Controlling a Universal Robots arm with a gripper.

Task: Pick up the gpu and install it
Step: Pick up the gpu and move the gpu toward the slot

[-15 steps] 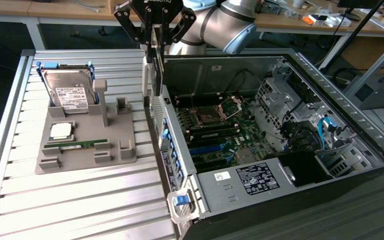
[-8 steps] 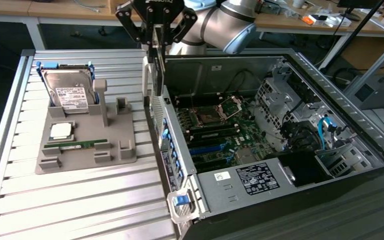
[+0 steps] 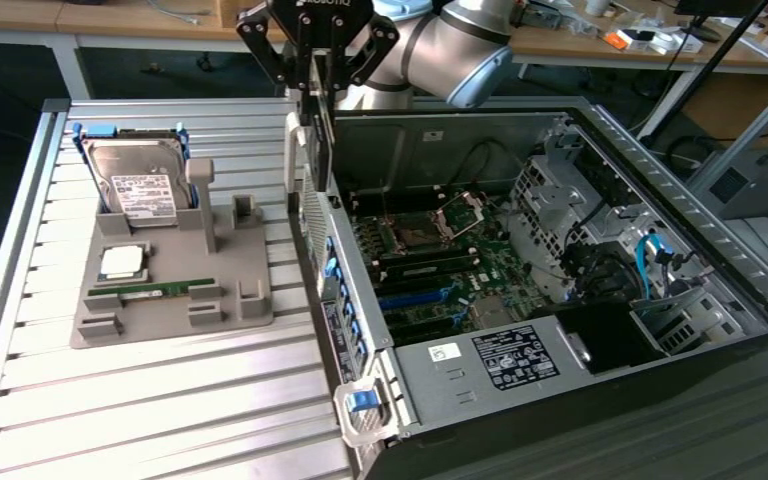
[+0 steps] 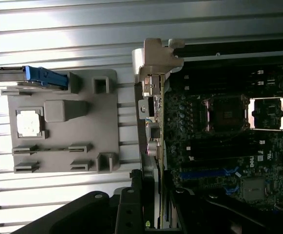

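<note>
Exterior view's left to right: the grey tray (image 3: pixel 157 320) with the hard drive (image 3: pixel 137 185) lies just outside the case (image 3: pixel 491 370). My gripper (image 3: pixel 315 88) is clamped on the gpu (image 3: pixel 307 150), which hangs edge-on above that case's tray-side wall. The risk, I judge: the bracket snagging that wall, or the card tilting in my grip and scraping the motherboard (image 3: pixel 451 260) inside the case.

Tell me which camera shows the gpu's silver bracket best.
The wrist view: the bracket faces it with its top end, bent tab visible. The exterior view shows the gpu edge-on, a thin strip hanging from the pincer.
</note>
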